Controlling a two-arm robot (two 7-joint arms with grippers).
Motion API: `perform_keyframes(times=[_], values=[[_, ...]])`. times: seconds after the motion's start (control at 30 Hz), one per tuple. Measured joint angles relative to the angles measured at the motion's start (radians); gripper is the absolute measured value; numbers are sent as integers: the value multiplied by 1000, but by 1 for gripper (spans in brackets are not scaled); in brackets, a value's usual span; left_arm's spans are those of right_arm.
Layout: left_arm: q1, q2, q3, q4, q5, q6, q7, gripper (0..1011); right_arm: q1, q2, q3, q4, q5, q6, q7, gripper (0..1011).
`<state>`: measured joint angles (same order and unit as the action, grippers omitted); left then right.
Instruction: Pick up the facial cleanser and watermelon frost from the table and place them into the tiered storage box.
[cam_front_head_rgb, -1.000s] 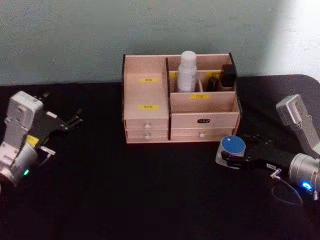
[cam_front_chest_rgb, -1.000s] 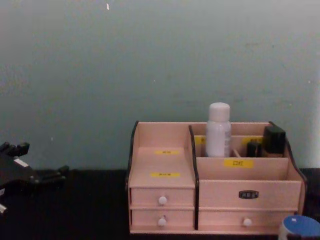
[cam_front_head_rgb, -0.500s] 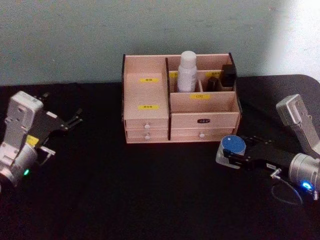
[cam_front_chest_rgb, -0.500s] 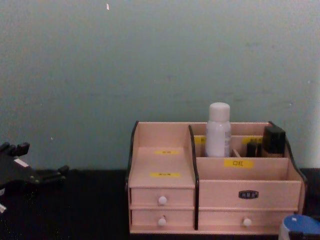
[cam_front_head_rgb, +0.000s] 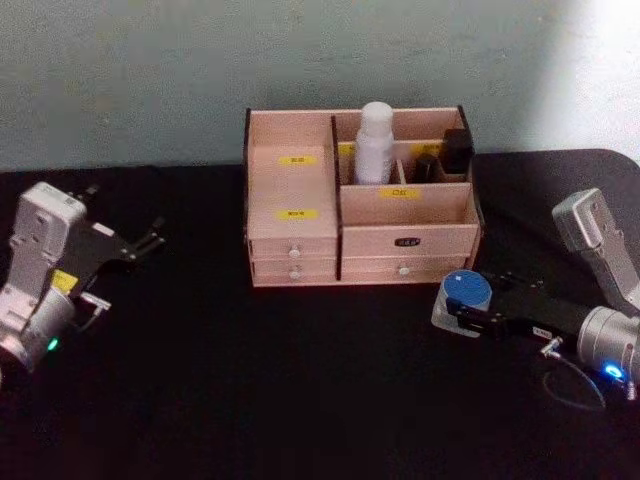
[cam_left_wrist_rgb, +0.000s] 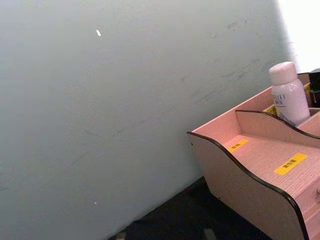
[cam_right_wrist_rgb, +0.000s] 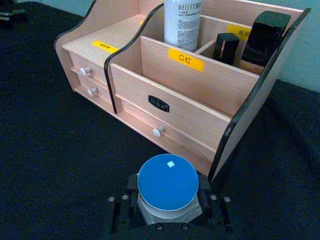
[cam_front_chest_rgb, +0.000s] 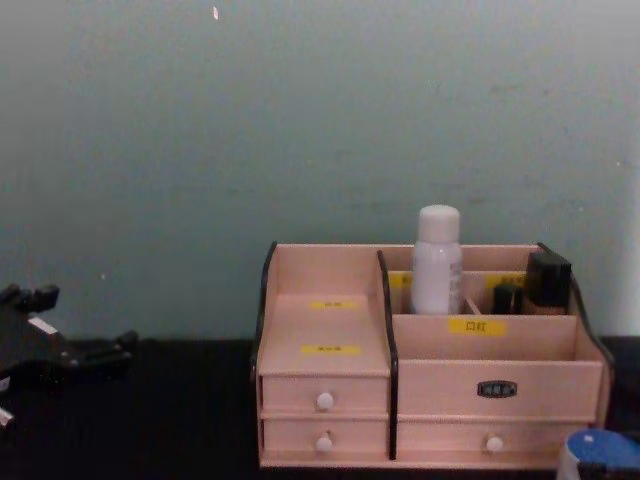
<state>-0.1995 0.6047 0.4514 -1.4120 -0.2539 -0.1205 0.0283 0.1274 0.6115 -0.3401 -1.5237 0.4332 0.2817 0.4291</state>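
Observation:
The tiered storage box (cam_front_head_rgb: 300, 195) stands at the back middle of the black table. The facial cleanser (cam_front_head_rgb: 375, 143) stands upright in its rear compartment, also seen as a white bottle (cam_right_wrist_rgb: 183, 21) (cam_front_chest_rgb: 437, 260) (cam_left_wrist_rgb: 289, 95). The watermelon frost (cam_front_head_rgb: 464, 292), a squat jar with a blue lid (cam_right_wrist_rgb: 168, 181), sits in front of the box's right corner. My right gripper (cam_front_head_rgb: 458, 312) is shut on the jar's sides, low over the table. My left gripper (cam_front_head_rgb: 145, 243) hangs open and empty far to the left (cam_front_chest_rgb: 75, 352).
Small black bottles (cam_right_wrist_rgb: 265, 35) (cam_front_head_rgb: 455, 150) stand in the box's rear right compartments. The front middle compartment (cam_right_wrist_rgb: 165, 70) holds nothing. White-knobbed drawers (cam_right_wrist_rgb: 158, 131) face me. The black tabletop (cam_front_head_rgb: 260, 380) stretches bare in front; a pale wall (cam_front_chest_rgb: 300, 120) stands close behind.
The left gripper has not shifted. The right gripper and the jar stay where they were.

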Motion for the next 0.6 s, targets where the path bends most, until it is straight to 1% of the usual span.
perform_keyframes(times=[0.17,0.37,0.6], values=[[0,0,0,0,0,0,0,1001,0,2,-1,0,1,-1,7,712],[0,0,0,0,0,0,0,1001,4,22,-14,-8,10,-9,52,713],[0,0,0,0,0,0,0,1001,15,36,-25,-30,30,-11,80,713]])
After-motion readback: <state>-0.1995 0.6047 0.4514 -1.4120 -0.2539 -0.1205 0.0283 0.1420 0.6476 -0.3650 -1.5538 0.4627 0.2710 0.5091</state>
